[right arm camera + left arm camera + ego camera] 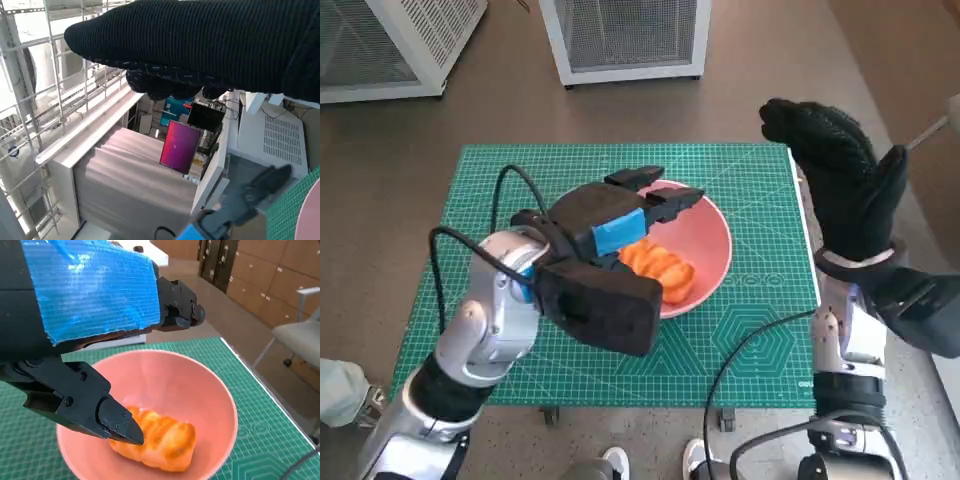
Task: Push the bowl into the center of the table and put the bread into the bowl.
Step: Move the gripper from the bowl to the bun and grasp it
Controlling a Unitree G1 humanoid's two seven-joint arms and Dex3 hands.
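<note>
surface (760, 330): small one, green cutting mat covering the whole top, brown floor all around it

white cabinets (625, 38): two mesh-front units on the floor past the far edge, nothing to do with the action

left hand (605, 255): black with the blue tape on its back, hanging right over the bowl. Fingers (107, 420) are spread apart and not grasping anything; in the left wrist view one fingertip sits right at the bread, can't tell if it's actually touching

right hand (835, 175): the knit glove one, lifted up by the right edge of the surface, well apart from the bowl. Nothing in it as far as the head view shows, fingers look loosely extended, not clenched

bowl (210, 405): pink, sitting pretty much in the middle of the mat, upright

bread (160, 440): orange-gold ridged roll, lying inside the bowl on the bottom, toward the near side
</note>
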